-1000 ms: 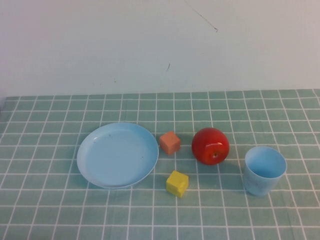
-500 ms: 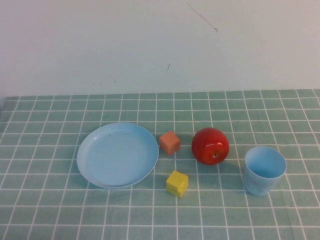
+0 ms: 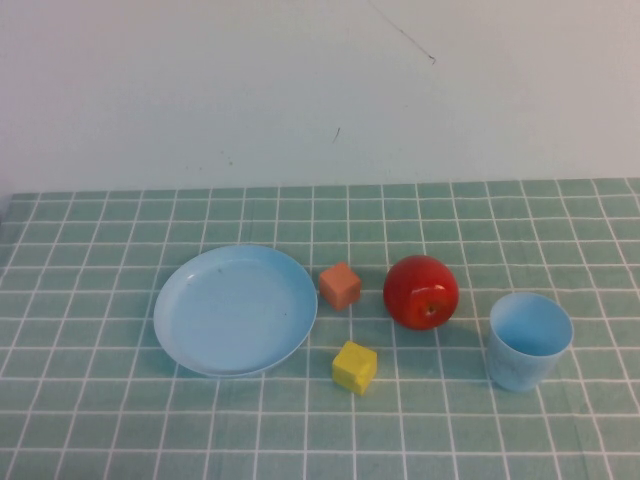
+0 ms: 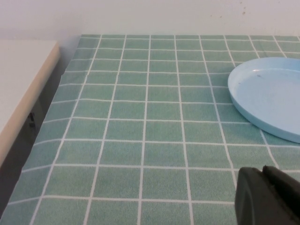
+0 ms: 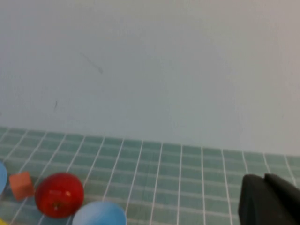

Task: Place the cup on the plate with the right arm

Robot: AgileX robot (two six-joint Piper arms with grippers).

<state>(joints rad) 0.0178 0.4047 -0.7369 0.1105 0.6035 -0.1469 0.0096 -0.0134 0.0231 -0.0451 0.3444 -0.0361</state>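
Observation:
The light blue cup (image 3: 530, 340) stands upright at the right of the green checked table, empty; it also shows in the right wrist view (image 5: 99, 214). The round light blue plate (image 3: 235, 310) lies left of centre and is empty; its rim shows in the left wrist view (image 4: 262, 91). Neither arm shows in the high view. My right gripper (image 5: 265, 179) is shut and empty, above the table and well back from the cup. My left gripper (image 4: 262, 171) is shut and empty, well back from the plate.
A red apple (image 3: 421, 291) sits between the plate and the cup. An orange cube (image 3: 340, 285) lies beside the plate's right rim and a yellow cube (image 3: 354, 367) in front of it. A white ledge (image 4: 18, 84) lies past the table's left edge.

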